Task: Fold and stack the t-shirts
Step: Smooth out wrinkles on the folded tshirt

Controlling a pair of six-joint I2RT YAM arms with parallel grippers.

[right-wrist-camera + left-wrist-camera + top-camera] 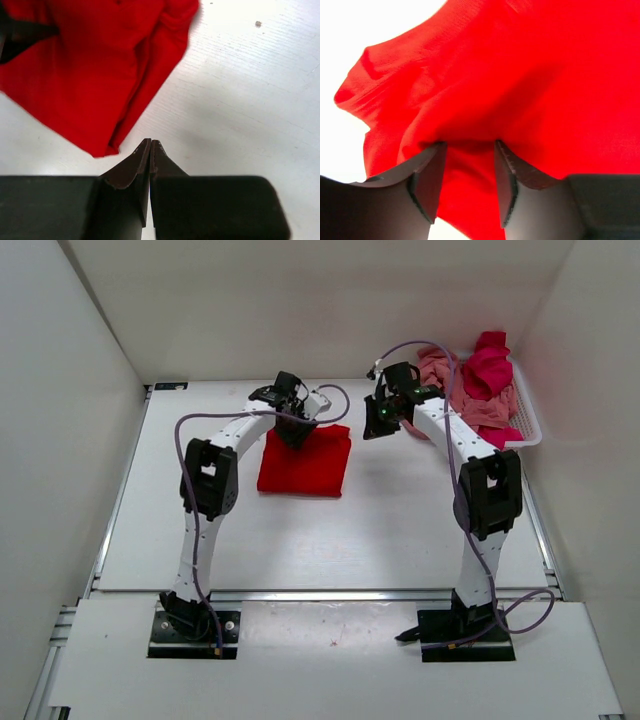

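Note:
A bright red t-shirt (305, 465) lies folded into a rough rectangle on the table between the arms. My left gripper (295, 432) sits at its far edge. In the left wrist view the red t-shirt (520, 75) bunches up between the jaws, and the left gripper (470, 145) is partly open over that thick fold. My right gripper (378, 427) hovers over bare table to the right of the shirt. Its fingers are pressed together with nothing between them, so the right gripper (150, 142) is shut and empty, with the red t-shirt (90, 75) to its upper left.
A white mesh basket (533, 427) stands at the far right by the wall. It holds a crimson-magenta t-shirt (487, 370) piled on a salmon pink one (440, 365). White walls close in the table on three sides.

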